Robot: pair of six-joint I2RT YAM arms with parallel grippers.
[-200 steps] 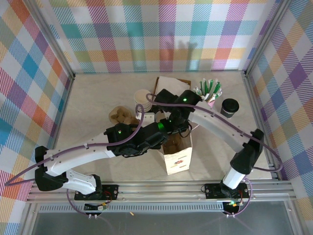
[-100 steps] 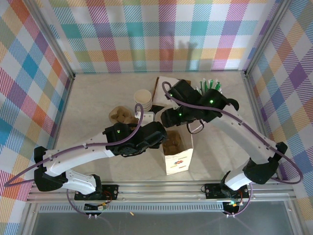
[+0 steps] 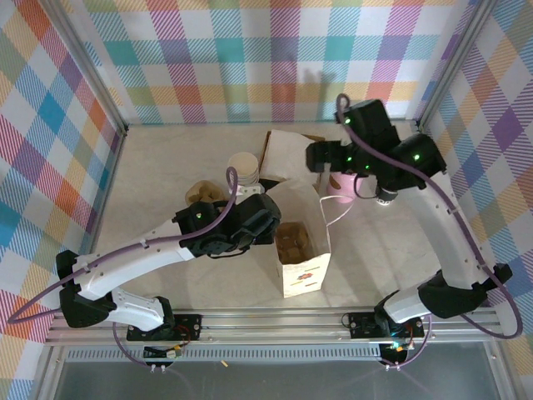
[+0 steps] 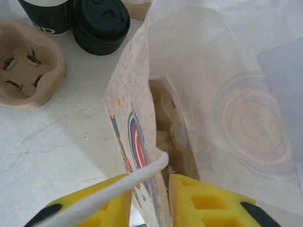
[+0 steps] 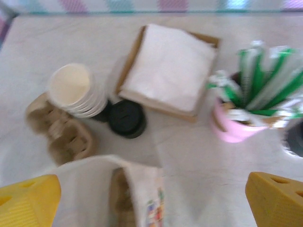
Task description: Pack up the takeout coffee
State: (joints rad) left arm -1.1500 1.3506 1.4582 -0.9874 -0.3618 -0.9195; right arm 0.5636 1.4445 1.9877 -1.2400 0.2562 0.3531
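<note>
the white paper bag (image 3: pixel 305 254) stands open near the front of the table (image 3: pixel 150 167), with a brown cup carrier (image 3: pixel 293 240) down inside it. the left gripper (image 4: pixel 151 182) is at the bag's left rim: its yellow fingers (image 4: pixel 203 201) sit close together with the bag's wall between them and a white handle strap across the left one, and i cannot tell whether they pinch the paper or just straddle it. the right gripper (image 5: pixel 154 189) hangs high over the back of the table, jaws spread wide, holding nothing.

the takeout coffee (image 3: pixel 385 198) stands on the table, outside the bag and off to its right, just beside the pink cup (image 5: pixel 232 130) of green-and-white sticks; from above the right arm covers most of it. behind the bag lie a stack of napkins (image 5: pixel 165 71) in a shallow tray, a stack of lidless cups (image 5: pixel 71 87), a pile of black lids (image 5: pixel 127 118) touching those cups, and a second cardboard carrier (image 5: pixel 59 135) left of the lids.
</note>
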